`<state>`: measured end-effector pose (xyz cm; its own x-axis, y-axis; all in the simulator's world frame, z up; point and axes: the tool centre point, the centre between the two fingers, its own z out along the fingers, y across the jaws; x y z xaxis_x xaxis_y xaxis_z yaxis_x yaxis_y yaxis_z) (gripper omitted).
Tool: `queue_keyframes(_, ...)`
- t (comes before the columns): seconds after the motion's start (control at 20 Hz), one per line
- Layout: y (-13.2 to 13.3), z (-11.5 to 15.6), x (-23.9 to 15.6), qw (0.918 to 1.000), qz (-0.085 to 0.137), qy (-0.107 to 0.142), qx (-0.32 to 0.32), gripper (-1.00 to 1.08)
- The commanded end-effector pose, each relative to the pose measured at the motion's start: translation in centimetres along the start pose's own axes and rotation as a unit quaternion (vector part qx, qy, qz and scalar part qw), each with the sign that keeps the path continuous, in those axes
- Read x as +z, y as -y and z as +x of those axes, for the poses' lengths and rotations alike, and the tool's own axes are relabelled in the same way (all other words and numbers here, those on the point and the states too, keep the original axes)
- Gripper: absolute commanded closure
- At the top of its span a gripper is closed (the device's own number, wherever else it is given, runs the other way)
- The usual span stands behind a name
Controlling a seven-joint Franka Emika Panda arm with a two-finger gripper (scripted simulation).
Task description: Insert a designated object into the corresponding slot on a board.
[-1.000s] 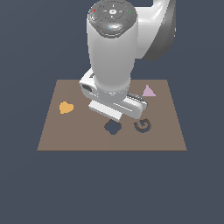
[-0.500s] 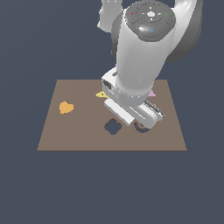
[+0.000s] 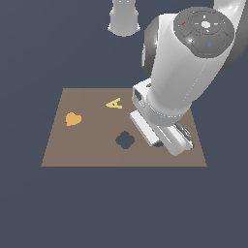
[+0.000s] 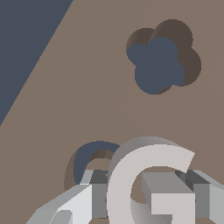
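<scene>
We have the grey G (image 4: 148, 183) clamped between the jaws, raised just above the board (image 3: 87, 155) and offset from the G-shaped slot (image 4: 89, 159). Pickup done; alignment and insertion remain, we judge.

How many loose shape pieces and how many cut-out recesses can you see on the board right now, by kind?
Orange heart: 1
Yellow letter A: 1
Grey G block, between the gripper fingers: 1
Clover-shaped recess: 1
G-shaped recess, partly hidden behind the G: 1
Total: 3 pieces, 2 recesses, all but the grey G on the brown board.
</scene>
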<state>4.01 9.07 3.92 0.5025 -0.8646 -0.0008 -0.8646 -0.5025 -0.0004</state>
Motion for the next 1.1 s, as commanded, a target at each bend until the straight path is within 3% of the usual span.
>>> queue_keyframes(0.0, 0.8, -0.2, 0.0, 0.9996, 0.0, 0.0, 0.027, 1.08)
queue_keyframes(0.5, 2.9, -0.6, -0.1, 0.9958, 0.0, 0.0, 0.092, 1.08)
queue_keyframes(1.05, 3.3, -0.6, 0.5, 0.9948, 0.0, 0.0, 0.102, 1.08)
